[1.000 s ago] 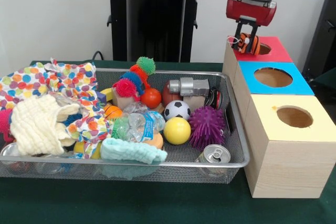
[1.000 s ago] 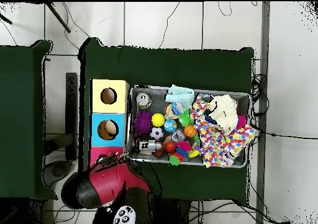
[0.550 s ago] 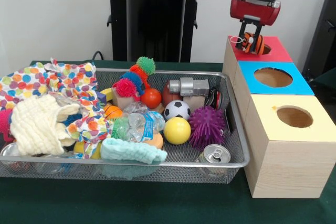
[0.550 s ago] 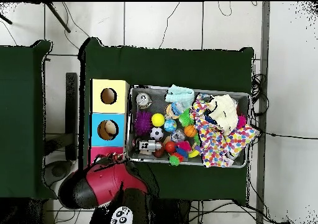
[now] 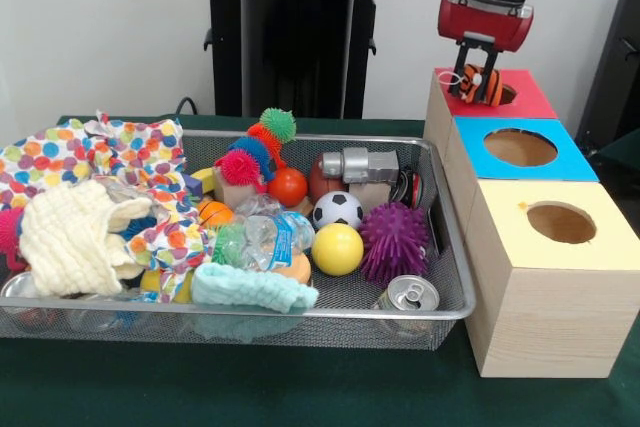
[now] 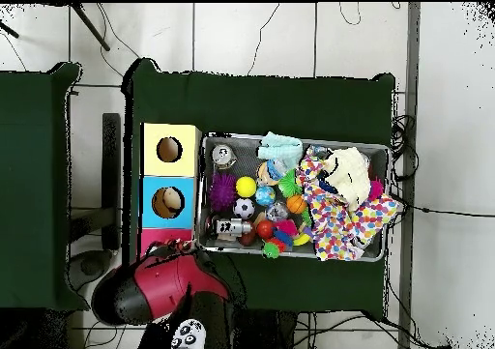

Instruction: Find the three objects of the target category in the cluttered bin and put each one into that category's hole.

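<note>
- Pincer hangs over the red-topped wooden box, pinching a small orange-and-black striped soft toy with a white loop at its left side.
- The toy is in the air, just above the dark round hole in the red top and slightly to that hole's left in the front view; whether it touches the box top I cannot tell.
- In the overhead view the red arm body covers the red box, so alignment over the hole cannot be checked from there.
- Judgement: the step in hand is the drop into the red hole; release not yet made.
- Risk 1: toy is offset toward the box edge. If let go here it may catch the rim, sit on the red top, or roll off toward the silver wire-mesh bin.
- Risk 2: the white loop may snag on a finger and keep the toy hanging after the pincer spreads.
- Risk 3: soft body may bridge the hole instead of falling through; a small push down could be needed.
- Neighbouring blue-topped box and yellow-topped box stand in line beside the red one on the green table; a sideways bounce could land the toy on the blue top.
- The bin holds many mixed things, among them a purple spiky rubber ball and a black-and-white football; which others belong to the target category is not clear.
</note>
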`<action>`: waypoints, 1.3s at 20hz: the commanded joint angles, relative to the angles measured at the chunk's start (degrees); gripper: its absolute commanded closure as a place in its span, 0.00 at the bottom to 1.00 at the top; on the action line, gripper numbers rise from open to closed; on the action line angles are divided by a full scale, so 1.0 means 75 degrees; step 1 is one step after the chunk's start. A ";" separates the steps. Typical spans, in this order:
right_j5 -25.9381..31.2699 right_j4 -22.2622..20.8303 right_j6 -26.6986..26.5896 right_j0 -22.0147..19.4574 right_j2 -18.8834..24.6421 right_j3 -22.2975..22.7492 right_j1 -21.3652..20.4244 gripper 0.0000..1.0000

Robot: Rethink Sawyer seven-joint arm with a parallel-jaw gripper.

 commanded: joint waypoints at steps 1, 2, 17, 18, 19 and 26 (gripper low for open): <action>-0.0701 0.0314 0.1218 -0.0044 0.0081 0.0467 0.0419 1.00; -0.0700 0.0322 0.1224 -0.0024 0.0077 0.0466 0.0439 1.00; -0.0845 0.0564 0.1271 0.0043 0.0191 0.0820 0.0435 1.00; -0.0831 0.0590 0.1276 0.0060 0.0199 0.0857 0.0414 1.00; -0.0833 0.0623 0.1267 0.0048 0.0237 0.0906 0.0395 1.00; -0.0839 0.0895 0.1273 0.0078 0.0364 0.1215 0.0227 1.00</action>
